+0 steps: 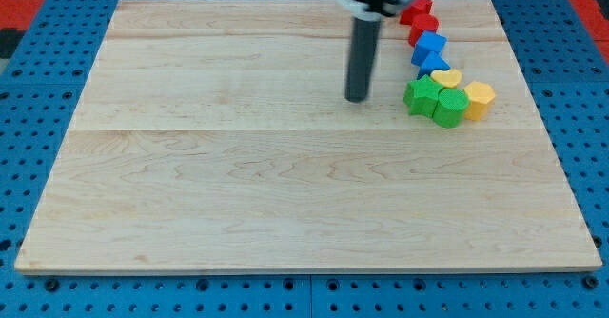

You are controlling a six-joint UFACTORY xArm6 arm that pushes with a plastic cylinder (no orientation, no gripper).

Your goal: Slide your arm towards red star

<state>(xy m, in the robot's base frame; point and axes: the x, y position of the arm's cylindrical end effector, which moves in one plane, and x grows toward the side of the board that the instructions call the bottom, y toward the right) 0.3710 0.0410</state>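
Observation:
The red star (415,9) lies near the view's top right of the wooden board (238,166), partly behind the arm's head. A second red block (423,26) sits just below it. My tip (357,99) rests on the board, left of and below the red star, and left of the block cluster, touching none of them. Below the red blocks run two blue blocks (429,45) (430,65), a yellow heart-like block (446,77), a green star-like block (422,96), a green block (450,108) and a yellow block (479,99).
The blocks form a tight chain along the board's right side. A blue perforated table (29,118) surrounds the board. Red edging (19,4) shows at the view's top corners.

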